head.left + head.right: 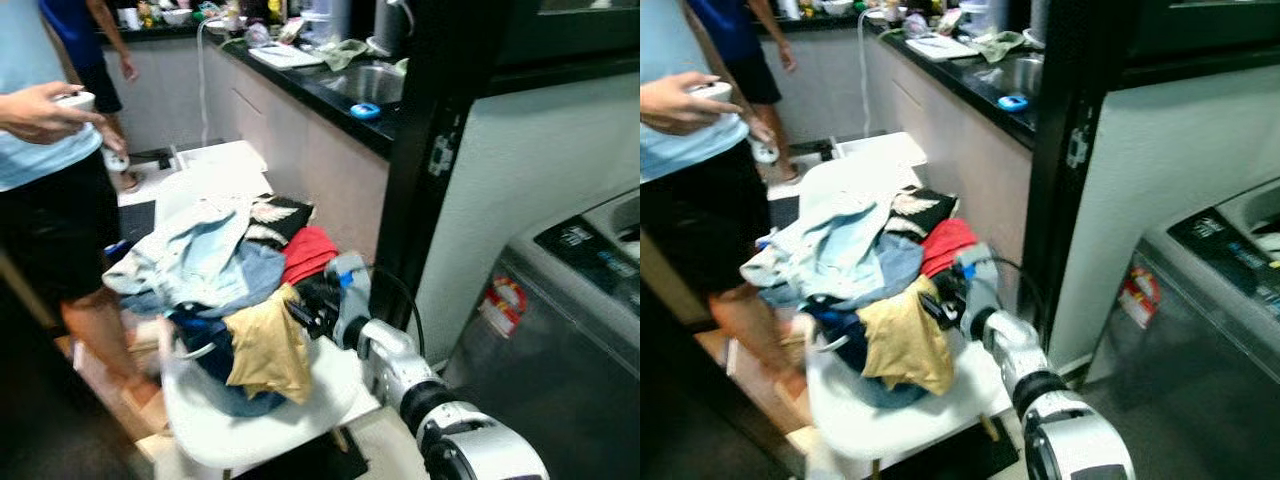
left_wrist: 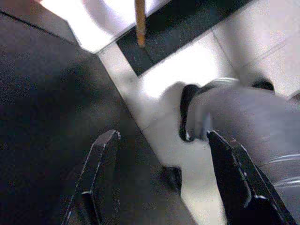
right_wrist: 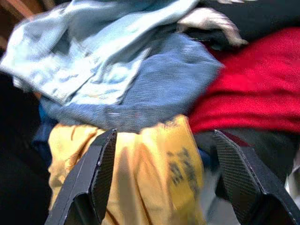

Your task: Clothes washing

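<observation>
At the far left a person [image 1: 45, 150] stood beside the chair, one hand [image 1: 40, 110] holding a small white object; a second person [image 1: 95, 50] stood further back. Give them room, operator

Your left end effector [image 2: 161, 183] hung low over the floor [image 2: 197, 70], fingers spread wide, nothing between them

The laundry pile [image 1: 225, 285] sat heaped on a white chair [image 1: 250, 430]: pale blue denim [image 1: 200, 240] on top, a grey-blue piece [image 3: 159, 84] under it, a mustard-yellow garment [image 1: 265, 345] drooping over the front edge, a red one [image 1: 305, 255] to its right, a black printed piece [image 1: 285, 212] behind. All looked soft, crumpled and tangled, so expect a neighbour to drag along

Your right end effector [image 1: 310, 310] was at the pile's right side, fingers wide apart, holding nothing; in the wrist view they bracketed the yellow garment. Step in hand, as I judged it: picking the first item. You would need to push in, close on a thick fold of yellow, then lift clear

Behind ran the dark tabletop [image 1: 330, 95] with its sink [image 1: 375, 80]; at the far right stood the washing machine [image 1: 560, 320], well apart from the pile, the likely destination
</observation>
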Tool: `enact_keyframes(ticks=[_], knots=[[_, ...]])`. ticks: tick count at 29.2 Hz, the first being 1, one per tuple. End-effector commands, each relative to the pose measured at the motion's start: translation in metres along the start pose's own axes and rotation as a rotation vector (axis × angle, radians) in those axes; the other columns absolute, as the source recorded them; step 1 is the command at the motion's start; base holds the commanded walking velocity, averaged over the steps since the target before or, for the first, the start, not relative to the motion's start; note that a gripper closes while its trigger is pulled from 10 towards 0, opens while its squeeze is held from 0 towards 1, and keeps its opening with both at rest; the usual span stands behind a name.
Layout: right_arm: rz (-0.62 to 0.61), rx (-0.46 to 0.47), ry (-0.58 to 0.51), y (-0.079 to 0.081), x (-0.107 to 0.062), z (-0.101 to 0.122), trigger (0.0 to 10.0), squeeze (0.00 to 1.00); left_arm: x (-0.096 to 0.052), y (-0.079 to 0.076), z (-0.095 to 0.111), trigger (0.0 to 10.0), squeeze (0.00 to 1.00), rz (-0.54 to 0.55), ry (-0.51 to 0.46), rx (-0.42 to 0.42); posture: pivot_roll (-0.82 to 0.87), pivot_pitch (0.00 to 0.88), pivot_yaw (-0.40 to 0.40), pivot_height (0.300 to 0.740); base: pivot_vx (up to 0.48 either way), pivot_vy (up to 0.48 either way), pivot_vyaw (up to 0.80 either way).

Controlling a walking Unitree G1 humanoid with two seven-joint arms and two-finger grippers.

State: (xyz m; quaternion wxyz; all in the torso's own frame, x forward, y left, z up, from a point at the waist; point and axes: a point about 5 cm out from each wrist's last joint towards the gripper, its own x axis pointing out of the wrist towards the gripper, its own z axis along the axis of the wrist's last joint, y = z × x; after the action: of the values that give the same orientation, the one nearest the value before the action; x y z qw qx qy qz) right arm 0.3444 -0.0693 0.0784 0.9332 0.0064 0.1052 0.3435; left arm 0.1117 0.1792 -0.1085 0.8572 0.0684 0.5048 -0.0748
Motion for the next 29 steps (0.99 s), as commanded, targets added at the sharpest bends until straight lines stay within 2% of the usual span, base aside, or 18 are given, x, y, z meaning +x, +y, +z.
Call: enact_keyframes(ticks=[1, 8, 17, 22, 24, 27, 29], knots=[[0.042, -0.078, 0.016, 0.010, 0.005, 0.000, 10.0, 0.00, -0.003, -0.006, -0.014, 10.0, 0.00, -0.027, 0.059, 0.017, 0.00, 0.000, -0.049, 0.740, 0.000, 0.000, 0.71], [0.133, -0.116, 0.046, 0.030, 0.007, -0.012, 10.0, 0.00, -0.003, -0.005, -0.013, 10.0, 0.00, -0.027, 0.048, 0.014, 0.00, 0.000, -0.051, 0.740, 0.000, 0.000, 0.59], [0.153, -0.118, 0.034, 0.034, 0.008, -0.011, 10.0, 0.00, -0.002, -0.004, -0.012, 10.0, 0.00, -0.032, 0.046, 0.019, -0.01, 0.000, -0.047, 0.740, 0.000, 0.000, 0.00], [0.161, -0.059, -0.028, 0.038, 0.011, -0.003, 10.0, 0.00, -0.003, -0.004, -0.013, 10.0, 0.00, -0.033, 0.047, 0.020, -0.01, 0.000, -0.047, 0.740, 0.000, 0.000, 0.00], [0.133, 0.070, -0.127, 0.033, 0.015, 0.015, 10.0, 0.00, -0.003, -0.004, -0.013, 10.0, 0.00, -0.036, 0.042, 0.019, -0.01, 0.000, -0.051, 0.740, 0.000, 0.000, 0.00], [0.127, 0.101, -0.152, 0.031, 0.016, 0.020, 10.0, 0.00, -0.003, -0.003, -0.013, 10.0, 0.00, -0.037, 0.040, 0.019, -0.01, 0.000, -0.051, 0.740, 0.000, 0.000, 0.00], [0.117, 0.112, -0.203, 0.028, 0.018, 0.034, 10.0, 0.00, -0.003, -0.004, -0.013, 10.0, 0.00, -0.039, 0.035, 0.020, -0.01, 0.000, -0.053, 0.740, 0.000, 0.000, 0.00]])
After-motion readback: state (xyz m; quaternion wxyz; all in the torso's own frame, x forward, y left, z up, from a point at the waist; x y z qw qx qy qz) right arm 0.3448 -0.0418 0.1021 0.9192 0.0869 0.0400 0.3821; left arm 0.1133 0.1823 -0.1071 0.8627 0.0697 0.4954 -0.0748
